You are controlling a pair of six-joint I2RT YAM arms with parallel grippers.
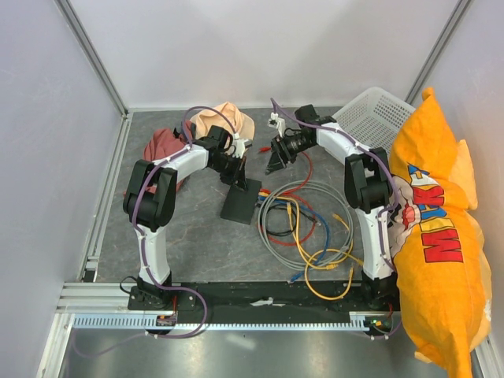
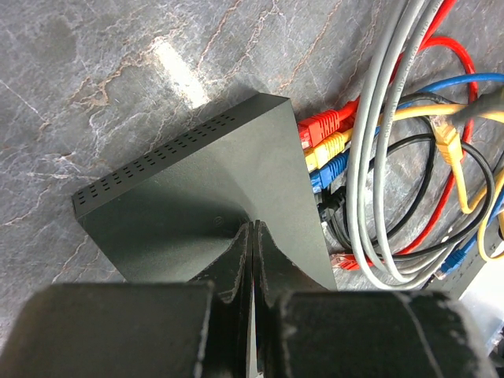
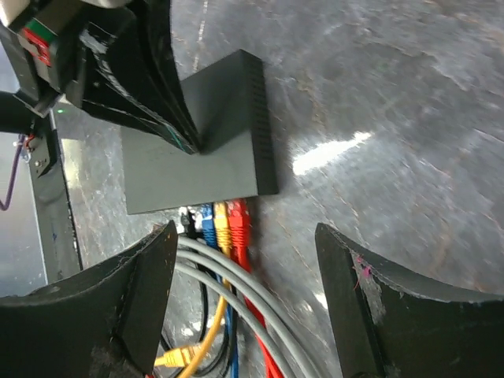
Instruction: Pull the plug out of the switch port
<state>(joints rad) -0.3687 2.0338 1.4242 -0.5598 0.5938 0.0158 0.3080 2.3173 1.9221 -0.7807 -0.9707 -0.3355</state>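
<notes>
The switch [image 1: 241, 201] is a flat black box on the grey tabletop. My left gripper [image 1: 240, 178] is shut, and its tips [image 2: 253, 225] rest on the switch's top face [image 2: 197, 189]. Red [image 2: 323, 122], yellow [image 2: 327, 146] and blue [image 2: 331, 167] plugs sit side by side in the ports, with a black one [image 2: 335, 206] beside them. My right gripper [image 1: 275, 161] is open and empty, hovering above the plug side. In the right wrist view its gap [image 3: 246, 230] frames the red plug [image 3: 239, 220], and the left fingers [image 3: 161, 110] press on the switch [image 3: 197, 169].
A tangle of grey, red, blue, yellow and black cables [image 1: 307, 228] lies right of the switch. A peach hat [image 1: 226, 120] and a dark red hat [image 1: 161, 146] lie at the back left. A white basket [image 1: 368, 118] and a large orange pillow [image 1: 441, 236] stand at the right.
</notes>
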